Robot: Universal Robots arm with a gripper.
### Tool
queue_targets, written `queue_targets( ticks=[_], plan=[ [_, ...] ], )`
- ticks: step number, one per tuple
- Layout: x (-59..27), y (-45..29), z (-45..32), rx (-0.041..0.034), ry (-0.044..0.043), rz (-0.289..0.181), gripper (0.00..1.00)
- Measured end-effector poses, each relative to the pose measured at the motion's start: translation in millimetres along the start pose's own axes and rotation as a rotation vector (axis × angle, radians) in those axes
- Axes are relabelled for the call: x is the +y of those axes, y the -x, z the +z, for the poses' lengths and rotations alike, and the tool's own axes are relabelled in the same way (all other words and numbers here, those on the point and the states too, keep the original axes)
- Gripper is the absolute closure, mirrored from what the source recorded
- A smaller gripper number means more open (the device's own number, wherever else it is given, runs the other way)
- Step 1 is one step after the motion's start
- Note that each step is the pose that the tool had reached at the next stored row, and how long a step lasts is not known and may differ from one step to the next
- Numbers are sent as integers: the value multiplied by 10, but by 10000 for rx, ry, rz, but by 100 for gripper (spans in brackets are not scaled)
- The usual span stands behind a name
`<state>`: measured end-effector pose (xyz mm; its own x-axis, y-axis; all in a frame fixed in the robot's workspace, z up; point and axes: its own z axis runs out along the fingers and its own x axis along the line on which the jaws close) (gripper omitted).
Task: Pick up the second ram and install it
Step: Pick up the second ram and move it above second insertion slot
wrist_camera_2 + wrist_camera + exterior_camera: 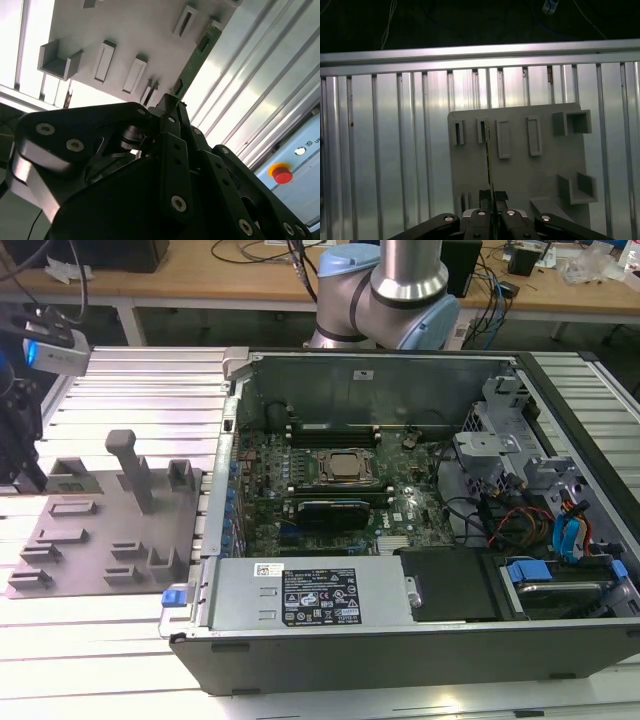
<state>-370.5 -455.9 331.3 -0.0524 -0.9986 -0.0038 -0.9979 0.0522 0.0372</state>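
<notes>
The second ram (192,62) is a thin dark-green stick, and my gripper (170,107) is shut on one end of it between black fingers. In the first wrist view the second ram (489,160) appears edge-on, running from my gripper (492,197) out over the grey fixture plate (520,170) towards one of its narrow slots. I cannot tell whether its far end touches the plate. In the exterior view my gripper (20,440) hangs at the far left, over the left edge of the fixture plate (95,540).
An open computer case (400,630) lies at the exterior view's right, with its motherboard (340,485), silver processor (345,468) and cables. The fixture plate carries a tall post (135,470) and several raised holders. Ribbed aluminium table (385,150) surrounds everything.
</notes>
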Motion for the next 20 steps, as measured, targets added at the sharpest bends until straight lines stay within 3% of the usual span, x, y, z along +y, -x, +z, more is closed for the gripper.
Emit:
queue_targets(
  ticks=[9, 16, 20],
  plan=[
    [7, 1, -178, 1, 1, 0, 89],
    [14, 1, -372, 1, 0, 0, 89],
    [20, 2, -532, -1, 1, 0, 89]
  ],
)
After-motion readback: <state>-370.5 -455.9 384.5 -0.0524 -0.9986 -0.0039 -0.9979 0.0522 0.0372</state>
